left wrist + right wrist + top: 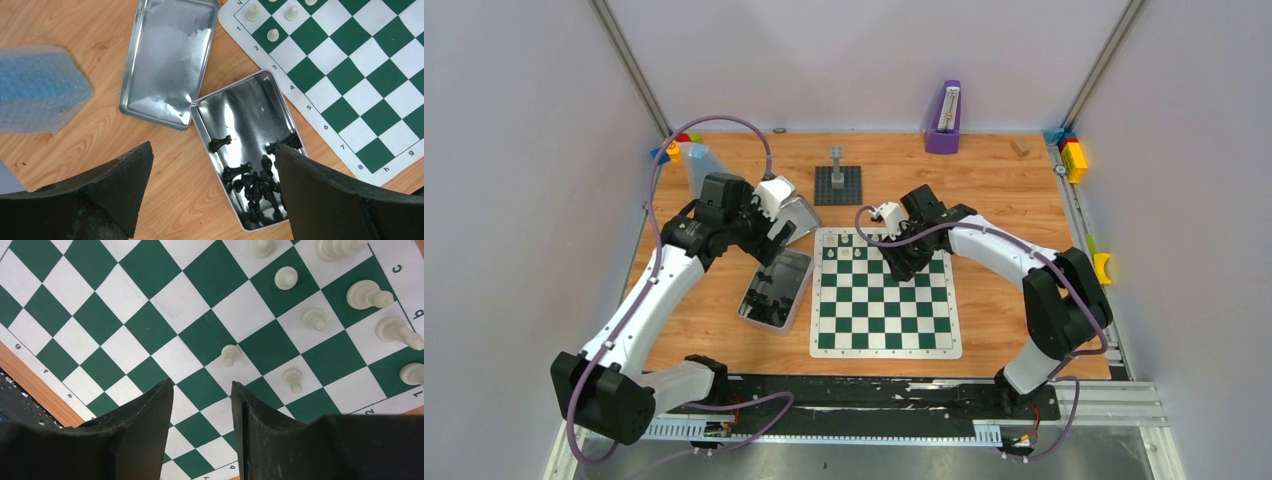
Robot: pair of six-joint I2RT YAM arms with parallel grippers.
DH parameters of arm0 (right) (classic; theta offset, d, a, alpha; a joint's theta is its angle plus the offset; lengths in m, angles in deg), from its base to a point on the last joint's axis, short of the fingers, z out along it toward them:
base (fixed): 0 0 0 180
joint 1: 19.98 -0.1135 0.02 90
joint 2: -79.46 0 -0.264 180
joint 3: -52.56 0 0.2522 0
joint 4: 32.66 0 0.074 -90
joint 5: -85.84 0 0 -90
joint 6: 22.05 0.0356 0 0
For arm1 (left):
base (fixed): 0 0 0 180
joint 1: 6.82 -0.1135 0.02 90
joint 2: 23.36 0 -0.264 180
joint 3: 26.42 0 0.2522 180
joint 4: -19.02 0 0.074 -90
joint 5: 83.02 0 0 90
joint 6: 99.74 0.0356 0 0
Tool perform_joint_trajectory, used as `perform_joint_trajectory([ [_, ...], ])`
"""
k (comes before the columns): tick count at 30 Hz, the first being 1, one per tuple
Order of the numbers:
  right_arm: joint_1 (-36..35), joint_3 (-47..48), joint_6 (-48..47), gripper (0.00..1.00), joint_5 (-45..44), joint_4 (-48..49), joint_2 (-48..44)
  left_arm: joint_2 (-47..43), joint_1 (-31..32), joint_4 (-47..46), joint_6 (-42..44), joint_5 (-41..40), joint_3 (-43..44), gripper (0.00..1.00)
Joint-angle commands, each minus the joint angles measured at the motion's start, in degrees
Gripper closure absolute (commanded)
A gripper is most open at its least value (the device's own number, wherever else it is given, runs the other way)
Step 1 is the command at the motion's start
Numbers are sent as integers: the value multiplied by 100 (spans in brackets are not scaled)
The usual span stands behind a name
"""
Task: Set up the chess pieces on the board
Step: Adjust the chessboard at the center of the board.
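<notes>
My right jaws stand partly spread and empty over the board (150, 325), the nearest white pawn (230, 355) upright just above their gap at mid-frame, while my left jaws hang wide open over the black pieces (255, 187) in the tin (240, 115) at lower right.

This is a robotics lab cell: a left arm (639, 310) and a right arm (1014, 255) are bolted to a metal rail (864, 432) at the near edge of a wood-grain surface (1004, 190), with purple cables (724, 119) looping off them. Plain pale panels (864, 50) on metal posts (632, 65) wall in three sides, and coloured toy bricks (1074, 158) lie along the surface's edges.
</notes>
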Motion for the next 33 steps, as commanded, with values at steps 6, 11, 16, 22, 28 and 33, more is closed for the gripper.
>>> perform_joint_trajectory([
  [6,136,242,-65,58,-44,395,495,-88,-27,-141,-31,170,-2,0],
  [11,218,274,-96,60,-23,473,642,-13,-27,-121,0,192,0,0],
  [16,256,313,-109,62,33,498,756,59,-27,-94,53,181,-19,0],
  [22,257,393,-113,69,109,504,892,52,-27,-94,83,149,-5,0],
  [28,255,409,-130,81,51,494,954,54,-27,-93,83,137,-6,0],
  [33,330,514,-148,93,-59,373,765,24,-22,-103,75,124,28,0],
])
